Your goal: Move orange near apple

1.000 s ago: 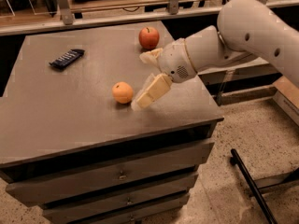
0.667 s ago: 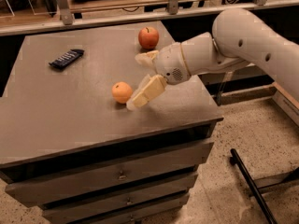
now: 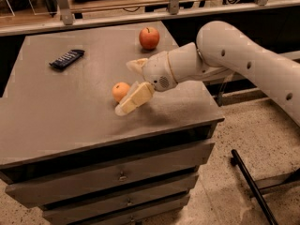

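Observation:
The orange [image 3: 120, 91], small and pale yellow-orange, lies on the grey cabinet top [image 3: 70, 111] near its middle. The apple [image 3: 149, 38], red with a thin stem, stands at the back of the top, well apart from the orange. My gripper [image 3: 124, 88] reaches in from the right on the white arm [image 3: 243, 60] and is open. Its lower finger [image 3: 133, 99] lies along the orange's front right side. The upper finger [image 3: 137, 64] is behind the orange. The orange sits between the two fingers and rests on the top.
A dark flat packet [image 3: 67, 58] lies at the back left of the top. The cabinet has drawers [image 3: 122, 175] in front. A railing [image 3: 117, 18] runs behind it. A black bar [image 3: 251, 186] lies on the floor to the right.
The arm and gripper have moved left towards the orange, so the open fingers now straddle it. The orange and apple have not moved.

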Controlling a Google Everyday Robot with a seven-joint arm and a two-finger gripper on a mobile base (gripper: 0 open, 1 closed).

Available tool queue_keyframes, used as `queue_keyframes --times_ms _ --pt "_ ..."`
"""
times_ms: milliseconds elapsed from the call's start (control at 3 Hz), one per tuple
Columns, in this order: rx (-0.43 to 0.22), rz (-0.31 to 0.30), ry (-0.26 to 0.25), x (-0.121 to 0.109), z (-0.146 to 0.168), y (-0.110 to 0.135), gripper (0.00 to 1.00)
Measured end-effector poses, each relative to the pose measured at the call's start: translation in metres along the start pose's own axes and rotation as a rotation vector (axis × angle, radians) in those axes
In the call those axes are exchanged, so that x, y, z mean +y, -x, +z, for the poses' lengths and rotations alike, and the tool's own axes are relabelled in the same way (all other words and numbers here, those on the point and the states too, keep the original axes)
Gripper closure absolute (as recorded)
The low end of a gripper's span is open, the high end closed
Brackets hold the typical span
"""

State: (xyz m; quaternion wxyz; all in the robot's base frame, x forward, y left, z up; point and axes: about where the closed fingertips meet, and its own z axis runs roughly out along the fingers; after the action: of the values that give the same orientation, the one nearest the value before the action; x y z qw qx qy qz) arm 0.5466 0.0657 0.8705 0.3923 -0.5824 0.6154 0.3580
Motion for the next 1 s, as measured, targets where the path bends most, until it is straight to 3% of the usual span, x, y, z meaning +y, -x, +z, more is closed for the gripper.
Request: queue_keyframes --times_ms 667,1000 --pt "-0.024 0.04 -0.035 -0.003 0.025 -0.02 0.0" --pt "-0.023 0.037 -0.031 -0.002 0.026 -0.019 0.2"
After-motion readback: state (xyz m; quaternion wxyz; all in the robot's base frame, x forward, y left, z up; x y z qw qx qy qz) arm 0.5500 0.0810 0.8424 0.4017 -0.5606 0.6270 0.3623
